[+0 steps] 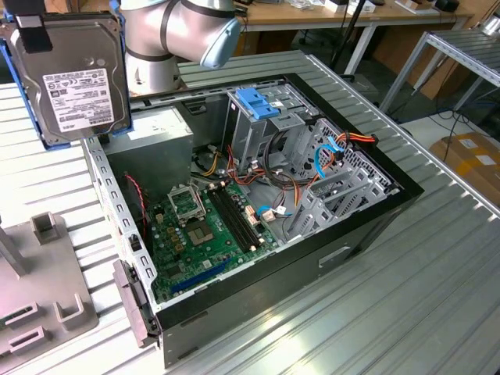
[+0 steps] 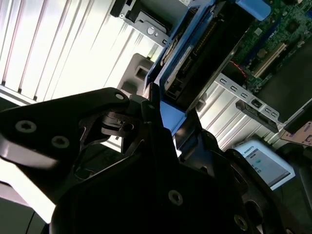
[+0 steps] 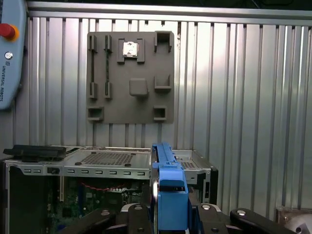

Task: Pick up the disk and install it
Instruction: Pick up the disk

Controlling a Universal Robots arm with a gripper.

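The disk [image 1: 74,78], grey metal with a white label and a blue bracket around it, hangs in the air at the exterior view's upper left, above the far left corner of the open computer case [image 1: 258,195]. My gripper [image 1: 33,30] is shut on its upper edge. In the second wrist view my black fingers [image 2: 156,114] clamp the blue bracket, and the disk [image 2: 200,48] reaches out over the case edge. The first wrist view looks edge-on at the disk [image 3: 168,190], upright in my gripper [image 3: 170,217].
Inside the case are a blue-topped drive cage [image 1: 258,101], a motherboard [image 1: 203,226], a power supply [image 1: 156,129] and loose cables. A grey fixture plate [image 1: 39,301] lies on the ribbed metal table at the exterior view's left. A teach pendant [image 3: 9,53] rests left of the plate [image 3: 130,78] in the first wrist view.
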